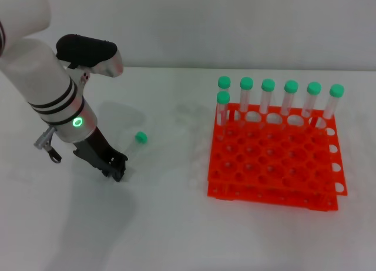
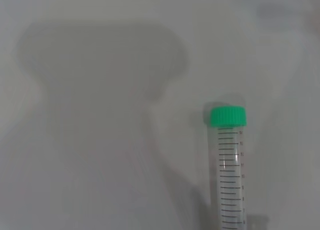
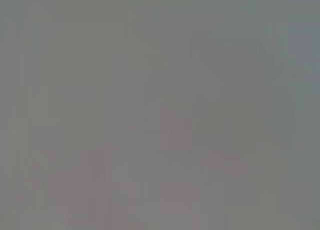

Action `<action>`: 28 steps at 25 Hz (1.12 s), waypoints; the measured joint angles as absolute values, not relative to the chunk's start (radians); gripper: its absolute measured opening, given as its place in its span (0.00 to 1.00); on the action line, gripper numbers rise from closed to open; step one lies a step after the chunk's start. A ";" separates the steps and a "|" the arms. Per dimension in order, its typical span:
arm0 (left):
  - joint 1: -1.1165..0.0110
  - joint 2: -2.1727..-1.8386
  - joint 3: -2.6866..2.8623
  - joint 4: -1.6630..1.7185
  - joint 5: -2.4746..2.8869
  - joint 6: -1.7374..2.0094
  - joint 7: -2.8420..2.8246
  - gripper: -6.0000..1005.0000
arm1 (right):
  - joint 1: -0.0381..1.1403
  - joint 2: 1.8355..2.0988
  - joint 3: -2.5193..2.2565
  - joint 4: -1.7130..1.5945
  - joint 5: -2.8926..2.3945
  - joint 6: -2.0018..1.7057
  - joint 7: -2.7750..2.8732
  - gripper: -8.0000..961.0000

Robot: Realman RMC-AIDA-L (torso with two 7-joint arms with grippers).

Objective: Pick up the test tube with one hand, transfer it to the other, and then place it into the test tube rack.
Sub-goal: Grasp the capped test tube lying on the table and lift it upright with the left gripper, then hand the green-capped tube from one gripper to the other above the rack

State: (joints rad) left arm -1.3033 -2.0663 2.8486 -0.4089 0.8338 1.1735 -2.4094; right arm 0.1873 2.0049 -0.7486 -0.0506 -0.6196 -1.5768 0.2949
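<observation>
The test tube (image 1: 138,140) lies on the white table left of the rack, its green cap (image 1: 141,137) pointing away from my left arm. In the left wrist view the tube (image 2: 230,170) shows close up, with its printed scale and its cap at the far end. My left gripper (image 1: 117,167), on the green-ringed arm, is down at the table at the tube's bottom end. Whether it holds the tube does not show. The orange-red test tube rack (image 1: 273,165) stands to the right. My right gripper is out of view, and its wrist view shows only grey.
Several green-capped tubes (image 1: 268,97) stand in the rack's back row, and one more (image 1: 222,109) stands in the far left hole of the second row. The other holes are bare. A loose cable loop (image 1: 51,150) hangs from the left arm.
</observation>
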 joint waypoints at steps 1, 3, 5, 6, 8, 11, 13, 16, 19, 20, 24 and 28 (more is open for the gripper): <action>-1.304 -2.066 2.849 -0.412 0.834 1.172 -2.409 0.22 | 0.187 2.005 -0.749 -0.051 -0.620 -1.577 0.295 0.87; -1.307 -2.066 2.849 -0.417 0.834 1.166 -2.410 0.20 | 0.187 2.005 -0.749 -0.051 -0.620 -1.577 0.296 0.87; -1.308 -2.066 2.849 -0.426 0.832 1.157 -2.409 0.20 | 0.187 2.005 -0.750 -0.051 -0.620 -1.577 0.297 0.87; -1.309 -2.066 2.849 -0.431 0.829 1.153 -2.407 0.20 | 0.187 2.005 -0.752 -0.051 -0.620 -1.577 0.298 0.87; -1.312 -2.065 2.848 -0.445 0.816 1.144 -2.394 0.20 | 0.187 2.005 -0.755 -0.051 -0.621 -1.581 0.301 0.87; -1.314 -2.065 2.847 -0.467 0.759 1.136 -2.344 0.20 | 0.187 2.005 -0.761 -0.051 -0.627 -1.589 0.304 0.87; -1.314 -2.067 2.847 -0.493 0.674 1.139 -2.262 0.20 | 0.187 2.006 -0.772 -0.051 -0.631 -1.592 0.306 0.87; -1.300 -2.073 2.847 -0.547 0.503 1.173 -2.096 0.20 | 0.186 2.005 -0.814 -0.054 -0.633 -1.596 0.320 0.87; -1.269 -2.075 2.847 -0.604 0.323 1.247 -1.912 0.20 | 0.178 1.999 -0.895 -0.078 -0.633 -1.607 0.373 0.87; -1.252 -2.075 2.847 -0.625 0.249 1.287 -1.842 0.20 | 0.175 1.994 -0.929 -0.088 -0.633 -1.611 0.400 0.87; -1.188 -2.075 2.847 -0.698 0.059 1.436 -1.631 0.20 | 0.172 1.969 -1.053 -0.121 -0.633 -1.624 0.506 0.87; -1.105 -2.075 2.847 -0.745 -0.083 1.634 -1.419 0.20 | 0.186 1.932 -1.194 -0.156 -0.643 -1.637 0.648 0.87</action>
State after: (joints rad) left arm -1.1054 -2.0747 2.8470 -0.7454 -0.0829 1.6341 -1.4195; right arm 0.1856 1.9321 -1.1937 -0.1560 -0.6431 -1.6372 0.6484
